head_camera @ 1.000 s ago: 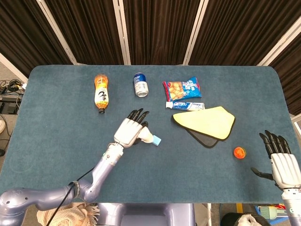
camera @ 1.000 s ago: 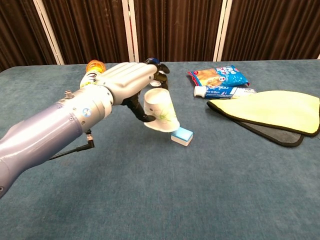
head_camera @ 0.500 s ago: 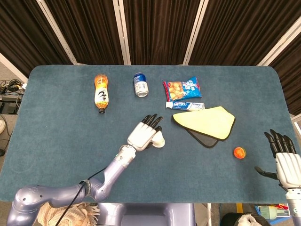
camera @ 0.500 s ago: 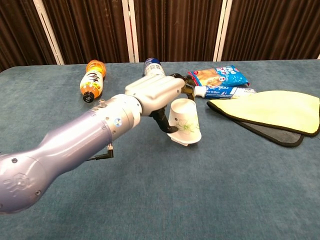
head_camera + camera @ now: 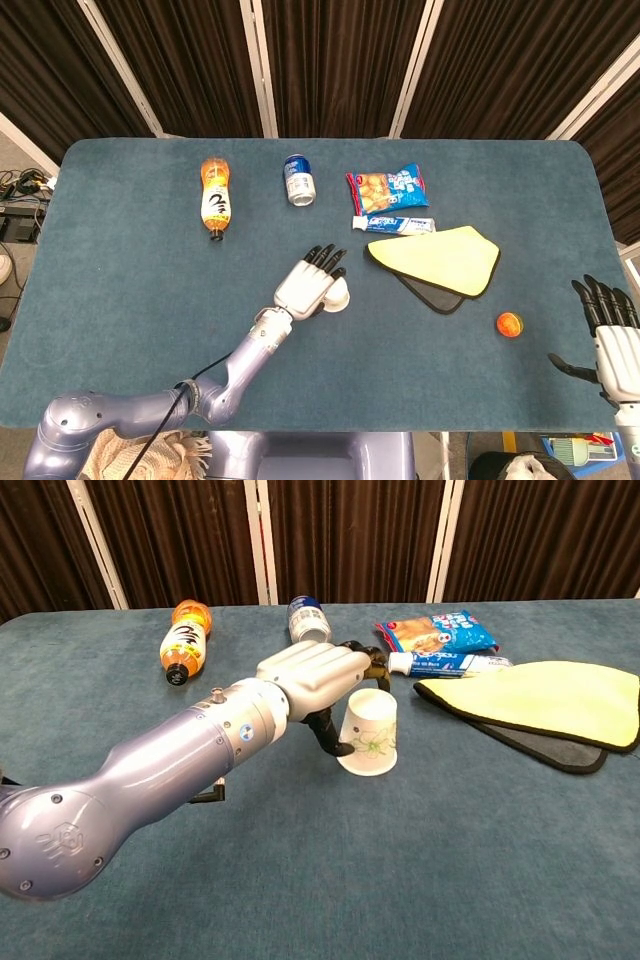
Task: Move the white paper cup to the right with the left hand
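Observation:
The white paper cup [image 5: 368, 735] with a green print stands upside down on the blue table [image 5: 420, 860], near its middle. My left hand [image 5: 315, 675] wraps it: the thumb lies against the cup's left side and the fingers curl over and behind its top. From the head view, the left hand [image 5: 308, 283] covers part of the cup [image 5: 341, 294]. My right hand [image 5: 610, 335] hangs by the table's right edge, fingers spread, holding nothing.
An orange drink bottle [image 5: 214, 196] and a can [image 5: 298, 179] lie at the back. A snack bag [image 5: 387, 186] and a toothpaste tube [image 5: 393, 224] lie right of the can. A yellow cloth [image 5: 440, 258] on a dark mat and a small orange object [image 5: 509, 324] sit right of the cup.
My left hand carried the tilted cup to the right and set it down upright on its rim. The small blue and white block seen earlier no longer shows. The right hand drifted slightly up.

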Motion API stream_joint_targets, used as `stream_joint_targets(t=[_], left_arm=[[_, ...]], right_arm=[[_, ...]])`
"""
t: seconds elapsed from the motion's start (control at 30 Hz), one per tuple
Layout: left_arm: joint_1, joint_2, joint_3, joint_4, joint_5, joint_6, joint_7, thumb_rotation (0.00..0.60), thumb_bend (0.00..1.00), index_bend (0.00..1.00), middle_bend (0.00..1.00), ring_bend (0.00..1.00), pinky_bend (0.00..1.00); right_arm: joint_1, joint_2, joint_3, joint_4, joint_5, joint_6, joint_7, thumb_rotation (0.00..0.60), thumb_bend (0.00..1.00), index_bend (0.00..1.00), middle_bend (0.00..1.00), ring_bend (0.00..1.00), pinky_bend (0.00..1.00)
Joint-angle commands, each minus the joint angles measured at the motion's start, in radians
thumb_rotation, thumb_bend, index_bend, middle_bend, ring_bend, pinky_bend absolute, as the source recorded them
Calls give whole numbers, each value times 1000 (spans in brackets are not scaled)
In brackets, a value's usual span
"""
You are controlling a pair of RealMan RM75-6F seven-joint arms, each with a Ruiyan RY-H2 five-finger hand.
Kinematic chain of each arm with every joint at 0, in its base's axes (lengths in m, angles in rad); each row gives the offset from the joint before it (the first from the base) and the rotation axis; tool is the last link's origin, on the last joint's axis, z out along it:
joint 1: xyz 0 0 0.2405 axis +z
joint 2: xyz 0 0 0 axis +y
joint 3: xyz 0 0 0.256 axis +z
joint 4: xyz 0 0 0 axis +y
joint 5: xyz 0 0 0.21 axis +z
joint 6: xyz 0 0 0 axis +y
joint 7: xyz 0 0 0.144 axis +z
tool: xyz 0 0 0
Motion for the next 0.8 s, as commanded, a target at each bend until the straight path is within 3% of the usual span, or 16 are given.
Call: stream_joint_targets(t=[0.03, 0.3, 0.5, 0.63, 0.8], left_arm=[[-5, -5, 1, 13, -16, -11, 11, 600, 154, 33, 31, 0, 121], [-9, -5, -3, -7, -50, -10, 25, 600, 50, 0, 4, 0, 121], [41, 81, 18, -163, -7, 72, 19, 600, 43, 0, 0, 0, 121], [143, 237, 106, -362, 33, 174, 88, 600, 43, 0, 0, 0, 121], [331, 472, 264, -577, 105, 388, 174, 600, 43, 0, 0, 0, 121]], right_arm=[[-4, 3, 0, -2, 1, 6, 0, 600, 63, 0, 0, 0, 0], [-12, 8, -2, -6, -4, 15, 5, 600, 64, 0, 0, 0, 0], [-12, 7, 0, 0, -3, 14, 5, 600, 66, 0, 0, 0, 0], [-14, 6, 6, 4, -4, 26, 9, 600, 66, 0, 0, 0, 0], [-15, -7, 0, -6, -30, 42, -18, 600, 64, 0, 0, 0, 0]])
